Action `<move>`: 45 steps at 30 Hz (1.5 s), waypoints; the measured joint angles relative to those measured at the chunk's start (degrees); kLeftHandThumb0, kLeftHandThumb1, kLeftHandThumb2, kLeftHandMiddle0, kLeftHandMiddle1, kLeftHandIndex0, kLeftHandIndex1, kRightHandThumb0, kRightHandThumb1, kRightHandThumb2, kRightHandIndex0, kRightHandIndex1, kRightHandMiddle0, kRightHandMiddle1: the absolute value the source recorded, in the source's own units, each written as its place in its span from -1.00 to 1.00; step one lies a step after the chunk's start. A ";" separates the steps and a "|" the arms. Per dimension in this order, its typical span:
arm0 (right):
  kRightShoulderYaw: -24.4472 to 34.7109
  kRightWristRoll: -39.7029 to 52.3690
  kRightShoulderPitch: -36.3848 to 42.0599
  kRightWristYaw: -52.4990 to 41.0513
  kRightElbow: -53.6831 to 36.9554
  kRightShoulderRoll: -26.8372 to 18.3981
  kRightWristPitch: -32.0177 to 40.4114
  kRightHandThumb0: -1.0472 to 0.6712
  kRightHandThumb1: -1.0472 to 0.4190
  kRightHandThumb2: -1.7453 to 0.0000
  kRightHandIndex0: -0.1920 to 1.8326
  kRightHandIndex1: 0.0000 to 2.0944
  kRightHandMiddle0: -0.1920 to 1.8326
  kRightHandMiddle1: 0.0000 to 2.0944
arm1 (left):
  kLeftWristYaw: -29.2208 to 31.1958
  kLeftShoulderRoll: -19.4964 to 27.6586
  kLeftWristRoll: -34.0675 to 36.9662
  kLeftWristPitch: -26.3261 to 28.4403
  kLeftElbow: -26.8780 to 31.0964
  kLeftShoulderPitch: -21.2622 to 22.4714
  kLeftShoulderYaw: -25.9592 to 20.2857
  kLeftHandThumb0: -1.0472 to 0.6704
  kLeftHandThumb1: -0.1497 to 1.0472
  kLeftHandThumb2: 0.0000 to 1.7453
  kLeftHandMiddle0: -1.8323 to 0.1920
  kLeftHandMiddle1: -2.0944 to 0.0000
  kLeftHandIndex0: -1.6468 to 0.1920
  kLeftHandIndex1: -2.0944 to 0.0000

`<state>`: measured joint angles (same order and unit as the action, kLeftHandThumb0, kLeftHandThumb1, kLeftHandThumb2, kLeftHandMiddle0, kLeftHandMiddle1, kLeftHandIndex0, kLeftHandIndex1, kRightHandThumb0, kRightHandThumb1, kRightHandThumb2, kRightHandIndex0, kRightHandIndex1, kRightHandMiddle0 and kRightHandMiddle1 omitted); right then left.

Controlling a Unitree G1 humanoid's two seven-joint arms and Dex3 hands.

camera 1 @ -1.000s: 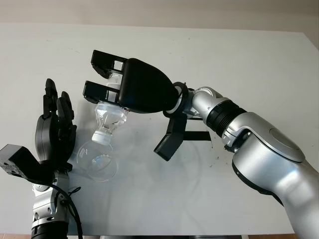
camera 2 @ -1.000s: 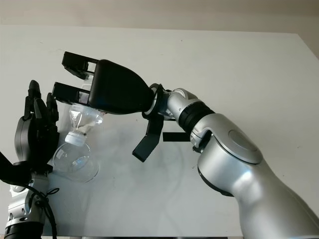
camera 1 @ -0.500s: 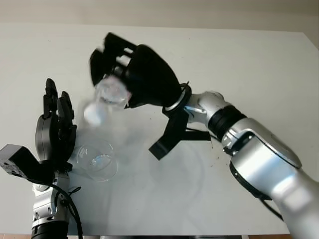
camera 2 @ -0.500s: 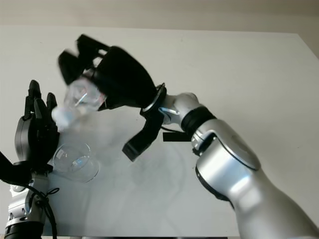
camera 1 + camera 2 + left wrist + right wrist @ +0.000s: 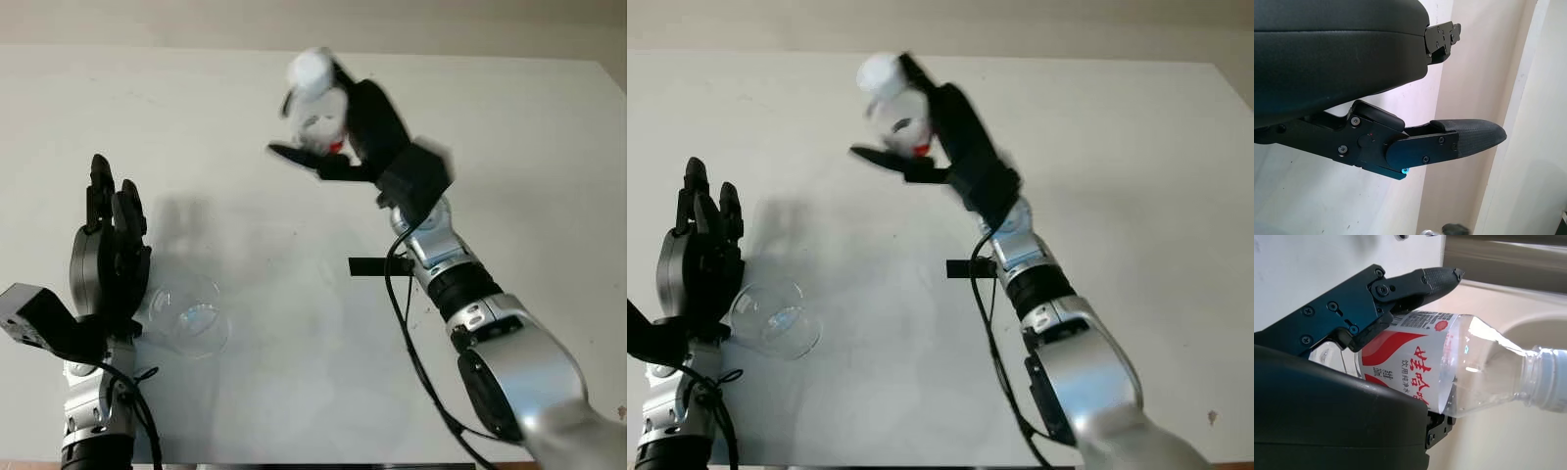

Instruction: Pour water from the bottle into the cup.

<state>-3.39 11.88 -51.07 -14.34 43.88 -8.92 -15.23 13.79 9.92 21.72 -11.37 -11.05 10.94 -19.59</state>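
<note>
My right hand point(image 5: 338, 137) is raised over the back middle of the table, shut on a clear plastic bottle point(image 5: 315, 103) with a red and white label and a white cap. The bottle stands nearly upright, cap up, and looks blurred. In the right wrist view the bottle point(image 5: 1449, 367) lies between the black fingers point(image 5: 1396, 289) and the palm shell. A clear glass cup point(image 5: 191, 313) sits on the white table point(image 5: 509, 117) at the front left. My left hand point(image 5: 108, 259) is open, held up just left of the cup; whether it touches the glass is unclear.
A short black strip point(image 5: 370, 266) lies on the table beside my right forearm. A few dark specks point(image 5: 423, 313) mark the surface near it.
My right hand has swung the bottle up and to the right, away from the cup, turning it from neck-down to cap-up. The left hand and cup have stayed put.
</note>
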 measured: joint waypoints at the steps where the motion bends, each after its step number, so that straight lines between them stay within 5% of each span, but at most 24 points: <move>1: 1.21 1.30 1.25 -0.63 -3.03 -0.19 4.76 -0.23 -1.00 0.44 0.38 1.00 0.08 1.00 | -0.02 0.00 -0.02 0.03 0.00 0.00 0.00 -0.67 1.00 -0.34 1.00 0.96 1.00 0.98; 8: 7.84 4.87 7.59 0.51 -17.01 -2.78 26.27 -0.20 -1.00 0.45 0.38 1.00 0.16 1.00 | 0.10 0.00 -0.03 -0.04 -0.22 0.03 0.02 -0.67 1.00 -0.33 1.00 0.98 1.00 1.00; 15: 9.05 3.72 13.79 0.80 -29.25 -4.90 33.53 -0.24 -1.00 0.49 0.32 1.00 0.08 1.00 | 1.63 0.14 0.24 -0.29 -1.23 0.35 -0.07 -0.67 1.00 -0.33 1.00 1.00 1.00 1.00; 33: 5.12 -2.86 30.41 -3.24 -46.04 -6.40 34.40 -0.30 -1.00 0.49 0.21 1.00 -0.16 1.00 | 1.34 0.14 0.30 0.05 -1.21 0.37 -0.40 -0.67 1.00 -0.33 1.00 0.99 1.00 1.00; 45: 4.07 -3.94 32.85 -3.09 -45.67 -5.52 33.46 -0.31 -1.00 0.49 0.20 1.00 -0.18 1.00 | 1.52 0.24 0.29 0.30 -1.05 0.21 -0.42 -0.68 1.00 -0.33 1.00 0.99 1.00 1.00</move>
<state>0.68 7.94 -18.22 -17.43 -1.79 -14.44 18.23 15.31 10.16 22.01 -11.07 -12.09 11.15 -20.01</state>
